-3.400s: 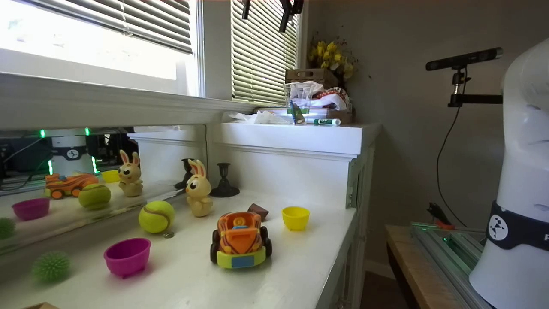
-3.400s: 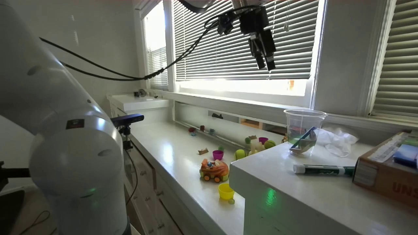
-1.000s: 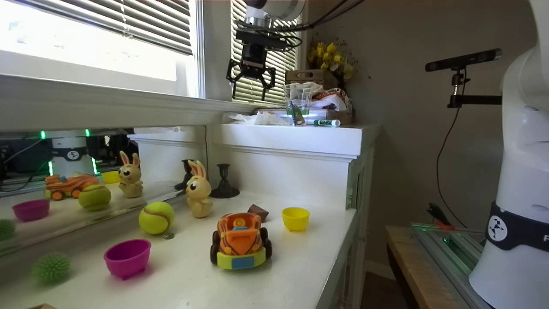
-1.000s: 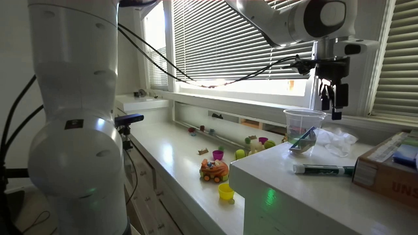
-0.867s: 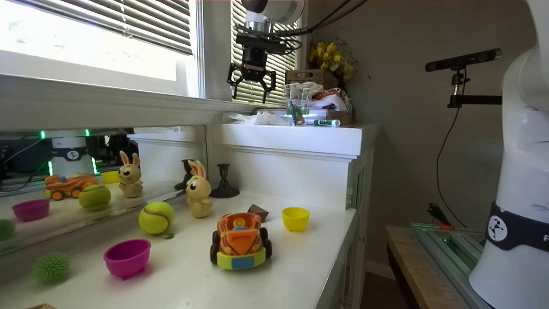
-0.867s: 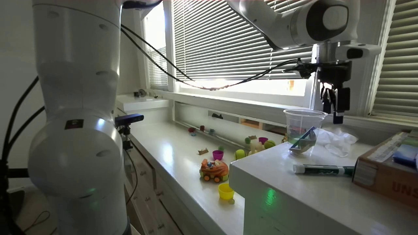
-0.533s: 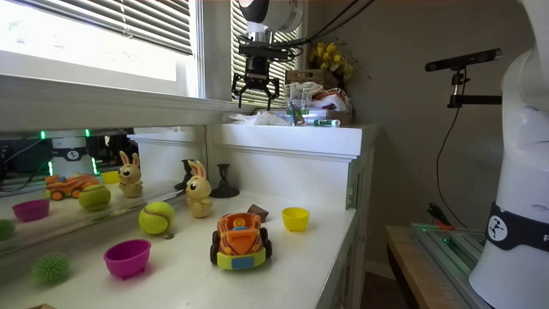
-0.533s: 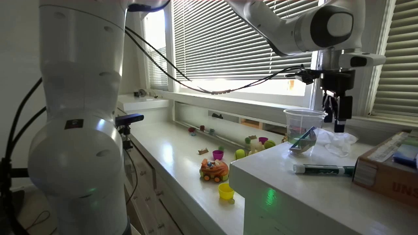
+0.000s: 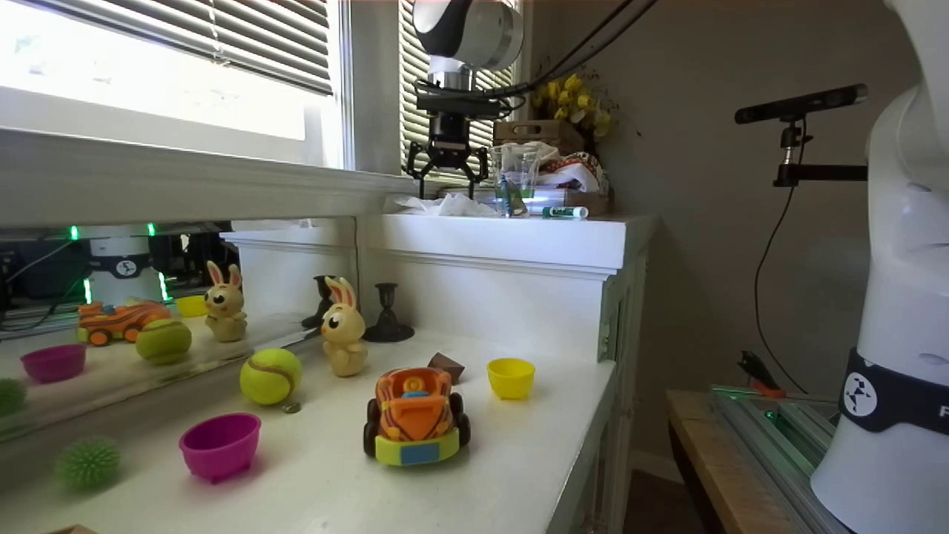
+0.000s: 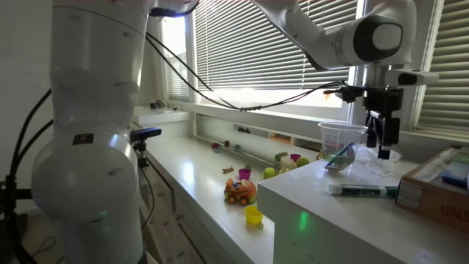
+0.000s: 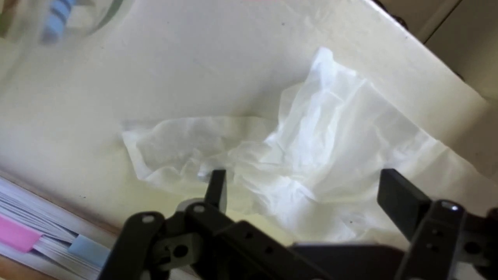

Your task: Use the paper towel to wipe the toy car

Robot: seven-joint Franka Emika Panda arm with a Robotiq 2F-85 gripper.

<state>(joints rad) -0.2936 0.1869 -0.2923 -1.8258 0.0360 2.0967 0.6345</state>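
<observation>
Beside and below the claw [image 10: 377,149] we read "UNS", cut off, on a brown box [image 10: 421,203]; farther from the claw, "F" and a round emblem [image 9: 860,393] on a black band [image 9: 901,404].

Tally, mirror [image 9: 276,300] doubles excluded: toy car [image 9: 417,415], 1; paper towel [image 11: 311,163], 1; gripper [image 11: 303,188], 1; small cups [image 9: 220,454], 2, one magenta, one yellow; clear plastic cup [image 10: 337,136], 1; tennis ball [image 9: 270,377], 1; spiky green ball [image 9: 88,463], 1; rabbit figure [image 9: 345,334], 1; marker [image 10: 362,190], 1; candlestick [image 9: 387,315], 1.

White counter [image 9: 511,460] with toy car [image 9: 417,415], tennis ball [image 9: 270,377], rabbit [image 9: 344,334]; raised ledge [image 10: 307,190] with paper towel [image 11: 311,163], clear cup [image 10: 337,137], marker [image 10: 361,190]
</observation>
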